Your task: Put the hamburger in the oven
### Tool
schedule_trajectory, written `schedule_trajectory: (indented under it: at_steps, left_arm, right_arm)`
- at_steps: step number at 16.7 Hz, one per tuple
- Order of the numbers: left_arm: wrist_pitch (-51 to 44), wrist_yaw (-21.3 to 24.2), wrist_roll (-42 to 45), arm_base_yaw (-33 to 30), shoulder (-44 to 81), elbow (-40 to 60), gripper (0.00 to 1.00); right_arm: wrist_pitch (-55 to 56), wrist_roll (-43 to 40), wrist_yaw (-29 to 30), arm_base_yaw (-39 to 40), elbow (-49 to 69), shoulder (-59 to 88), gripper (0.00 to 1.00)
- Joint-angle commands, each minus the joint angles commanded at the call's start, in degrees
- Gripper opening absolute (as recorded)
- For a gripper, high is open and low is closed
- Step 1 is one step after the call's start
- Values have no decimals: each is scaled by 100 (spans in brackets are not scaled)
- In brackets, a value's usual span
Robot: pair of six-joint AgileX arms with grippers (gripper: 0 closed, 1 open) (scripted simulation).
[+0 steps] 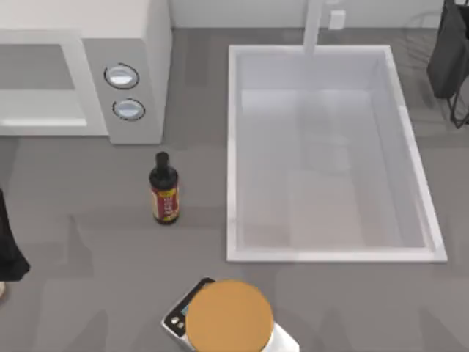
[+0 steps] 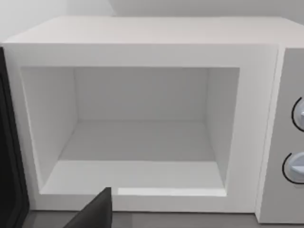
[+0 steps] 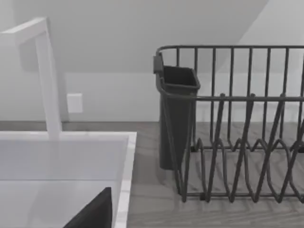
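Nearest the top camera, at six o'clock, a flat orange-brown disc (image 1: 229, 315) sits on a white scale-like device (image 1: 178, 317). On the grey counter (image 1: 88, 293) a dark sauce bottle (image 1: 164, 188) stands at about nine o'clock; the oven (image 1: 132, 44) occupies ten o'clock, its two dials (image 1: 122, 76) facing forward. A white sink (image 1: 233, 147) fills the right half, faucet (image 1: 315, 26) at twelve. The left arm (image 1: 9, 246) sits at nine o'clock, the dish rack (image 1: 451, 51) at two.

Left wrist view: oven cavity open, interior bare; finger state cannot be told.

Right wrist view: sink edge, faucet, dark dish rack (image 3: 237, 123) with cutlery cup (image 3: 176, 114); finger state cannot be told.
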Motion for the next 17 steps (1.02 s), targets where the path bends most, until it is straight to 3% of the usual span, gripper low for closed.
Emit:
schedule_trajectory:
  at_steps: [4, 7, 17]
  left_arm:
    - [-147, -43, 191, 69, 191, 155, 100]
    - [-672, -92, 883, 213, 921, 678, 100]
    - [-3680, 15, 4908, 670, 5863, 3587, 100]
  right_arm:
    - [0, 0, 0, 0, 0, 0, 100]
    - [0, 0, 0, 0, 0, 0, 100]
    - [0, 0, 0, 0, 0, 0, 100]
